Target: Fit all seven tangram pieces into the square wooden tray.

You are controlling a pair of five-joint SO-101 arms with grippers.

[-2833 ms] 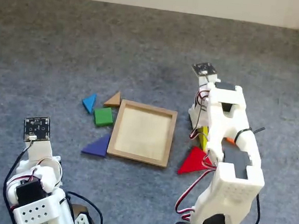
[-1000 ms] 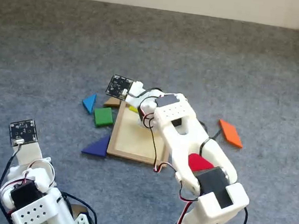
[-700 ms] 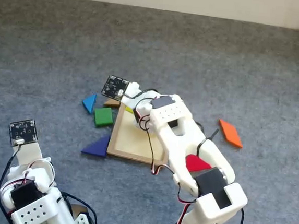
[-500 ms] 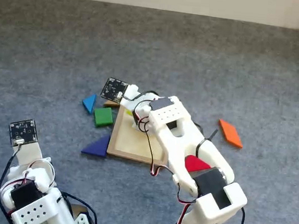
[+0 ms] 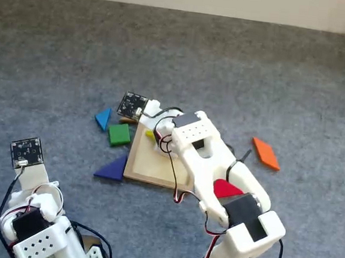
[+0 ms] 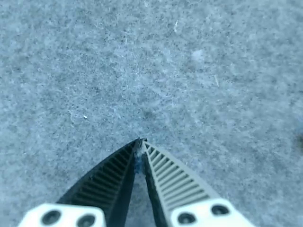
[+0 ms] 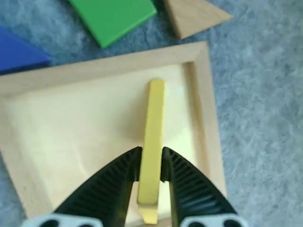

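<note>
Beside the tray lie green square, tan triangle, seemingly apart.

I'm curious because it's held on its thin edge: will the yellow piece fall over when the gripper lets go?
Probably yes: the yellow piece is held edge-up by the right gripper over the tray, so it likely tips flat. It looks stiff, not bendy.

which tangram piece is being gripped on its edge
The yellow piece: the right tool holds it standing on edge over the wooden tray. The green piece, red piece and orange piece lie flat on the carpet.
</note>
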